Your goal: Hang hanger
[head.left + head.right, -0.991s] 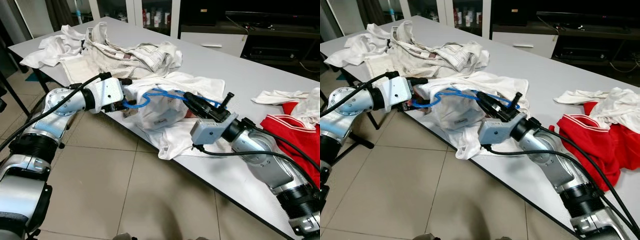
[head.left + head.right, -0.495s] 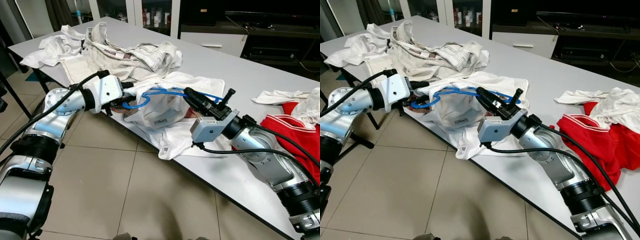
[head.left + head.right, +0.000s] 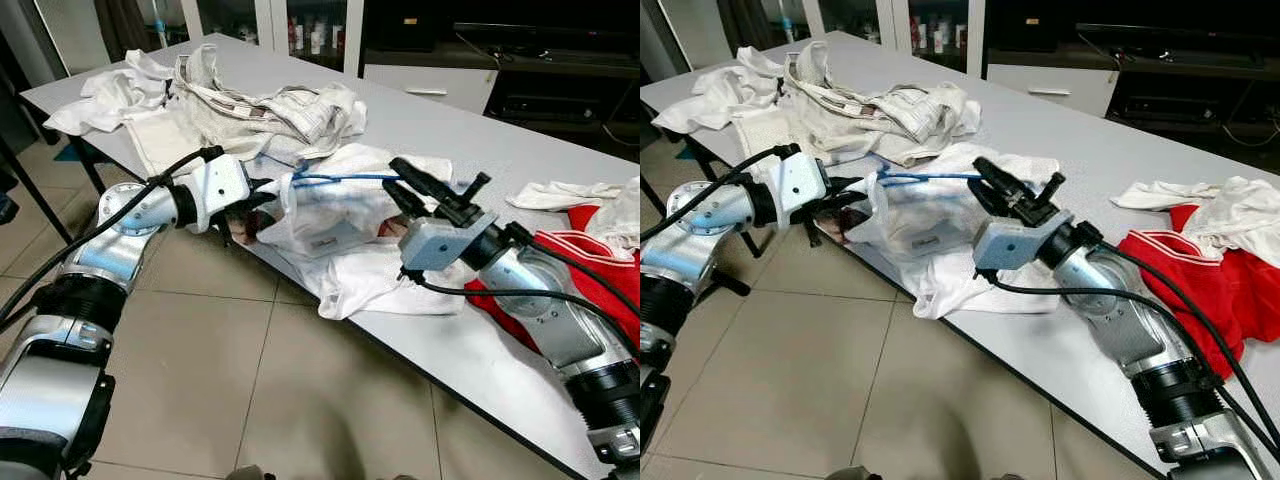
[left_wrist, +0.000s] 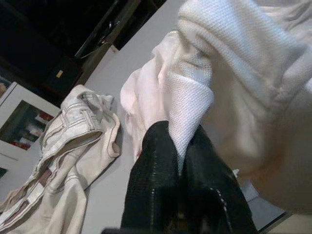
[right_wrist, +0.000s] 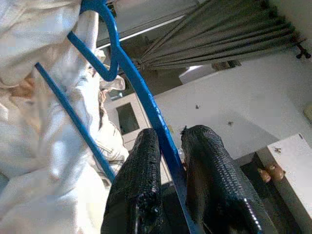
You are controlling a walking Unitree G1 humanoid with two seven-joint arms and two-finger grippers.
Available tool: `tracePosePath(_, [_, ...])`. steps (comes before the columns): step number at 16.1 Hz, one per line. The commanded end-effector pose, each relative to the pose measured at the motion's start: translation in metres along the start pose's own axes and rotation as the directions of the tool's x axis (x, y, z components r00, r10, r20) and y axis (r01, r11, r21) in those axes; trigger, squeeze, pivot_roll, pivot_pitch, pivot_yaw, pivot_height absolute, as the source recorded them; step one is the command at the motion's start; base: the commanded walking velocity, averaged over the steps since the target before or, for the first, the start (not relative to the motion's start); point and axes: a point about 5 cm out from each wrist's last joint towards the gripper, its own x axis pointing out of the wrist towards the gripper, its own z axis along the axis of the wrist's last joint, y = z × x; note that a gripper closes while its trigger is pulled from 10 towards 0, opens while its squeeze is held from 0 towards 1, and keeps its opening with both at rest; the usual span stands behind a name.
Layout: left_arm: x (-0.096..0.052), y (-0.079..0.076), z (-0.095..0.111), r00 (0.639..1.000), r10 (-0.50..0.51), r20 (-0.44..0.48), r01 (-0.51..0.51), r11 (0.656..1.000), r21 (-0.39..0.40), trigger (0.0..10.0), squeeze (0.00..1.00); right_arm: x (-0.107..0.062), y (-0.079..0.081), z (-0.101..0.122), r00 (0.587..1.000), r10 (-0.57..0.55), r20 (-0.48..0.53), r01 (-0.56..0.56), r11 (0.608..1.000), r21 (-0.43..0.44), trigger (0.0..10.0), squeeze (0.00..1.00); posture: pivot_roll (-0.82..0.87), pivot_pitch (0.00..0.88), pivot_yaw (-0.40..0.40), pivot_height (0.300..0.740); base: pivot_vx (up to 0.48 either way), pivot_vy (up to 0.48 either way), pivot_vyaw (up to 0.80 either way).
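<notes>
A long pale grey table runs diagonally through a tiled room, its near edge overhanging beige floor tiles, with dark cabinets and glass-fronted shelving behind it. At the table's near edge the right gripper has its two black fingers open around the bar of a blue hanger, which is threaded through a white garment bunched on the tabletop and spilling partly over the edge. The hanger's thin blue line shows just above the cloth in the head views, lying roughly level between the two arms. The left gripper, reaching in from the robot's left, pinches a fold of the same white fabric between its closed fingers (the mesh weave of the cloth is plain in the wrist view). Farther back on the table lies a heap of cream clothes with striped trim, and beside it more white laundry near the far corner. At the robot's right, a red garment with white edging rests on the table, partly under another white piece.
</notes>
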Motion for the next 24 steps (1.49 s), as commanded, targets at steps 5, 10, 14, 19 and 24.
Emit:
tracePosePath(5, [-0.003, 0.0, -0.007, 0.999, 0.035, 0.001, -0.035, 0.998, -0.061, 0.0, 0.0, -0.008, -0.015, -0.01, 0.994, -0.098, -0.049, 0.103, 0.989, 0.109, 10.0, 0.0, 0.02, 0.0, 0.035, 0.723, 0.0, 0.0, 0.0])
tracePosePath(10, [-0.004, -0.002, -0.011, 0.999, 0.04, -0.008, -0.041, 0.996, -0.078, 0.0, 0.0, -0.013, -0.016, -0.012, 0.992, -0.109, -0.066, 0.123, 0.957, 0.261, 10.0, 0.0, 0.02, 0.0, 0.033, 0.723, 0.0, 0.0, 0.0])
tracePosePath(14, [-0.002, -0.003, -0.01, 0.999, 0.041, -0.001, -0.041, 0.996, -0.073, 0.0, 0.0, -0.012, -0.005, 0.0, 1.0, -0.005, 0.017, 0.001, 0.969, 0.247, 10.0, 0.97, 0.02, 0.0, 0.03, 0.723, 0.0, 0.0, 0.0])
tracePosePath(19, [-0.001, -0.005, -0.009, 1.0, 0.031, 0.001, -0.031, 0.997, -0.064, 0.0, 0.0, -0.006, -0.007, 0.006, 0.994, 0.093, 0.056, -0.095, 0.995, 0.038, 10.0, 0.0, 0.02, 0.0, 0.029, 0.723, 0.0, 0.0, 0.0])
tracePosePath(24, [0.001, -0.006, -0.009, 0.999, 0.032, 0.007, -0.031, 0.997, -0.067, 0.0, 0.0, -0.012, -0.019, -0.002, 1.0, -0.005, 0.005, 0.003, 0.967, 0.256, 10.0, 0.0, 0.02, 0.0, 0.029, 0.723, 0.0, 0.0, 0.0])
